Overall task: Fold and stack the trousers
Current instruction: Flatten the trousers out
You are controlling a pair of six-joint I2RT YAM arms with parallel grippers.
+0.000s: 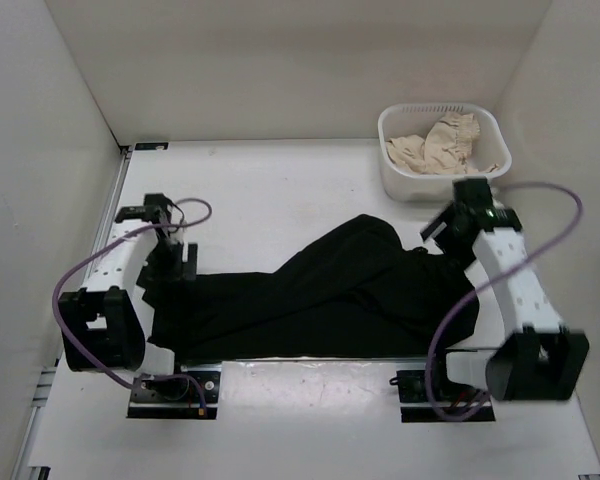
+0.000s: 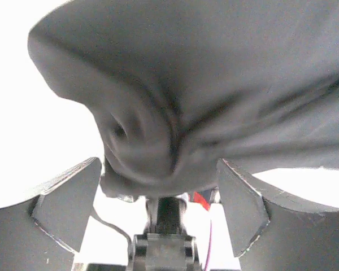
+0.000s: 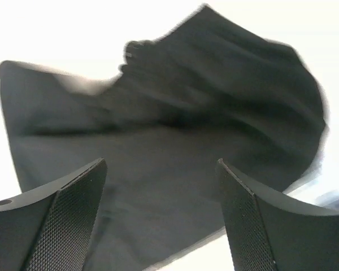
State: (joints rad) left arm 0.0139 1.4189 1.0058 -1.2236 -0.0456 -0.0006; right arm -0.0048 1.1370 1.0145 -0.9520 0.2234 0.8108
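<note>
- Along the near edge of the white table (image 1: 280,180), plain black soft-fabric trousers (image 1: 320,295) lie crumpled between my arms; folding looks barely begun.
- Left gripper (image 2: 158,165): jaws wide around a bunched end, nothing pinched.
- Right gripper (image 3: 161,164): jaws wide over the other end.
- Next I'd pinch both ends and spread them flat.
- Far right: white plastic basket (image 1: 400,182) holding beige frilly cloth (image 1: 440,145).

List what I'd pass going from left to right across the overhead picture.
left gripper → black trousers → right gripper
</note>
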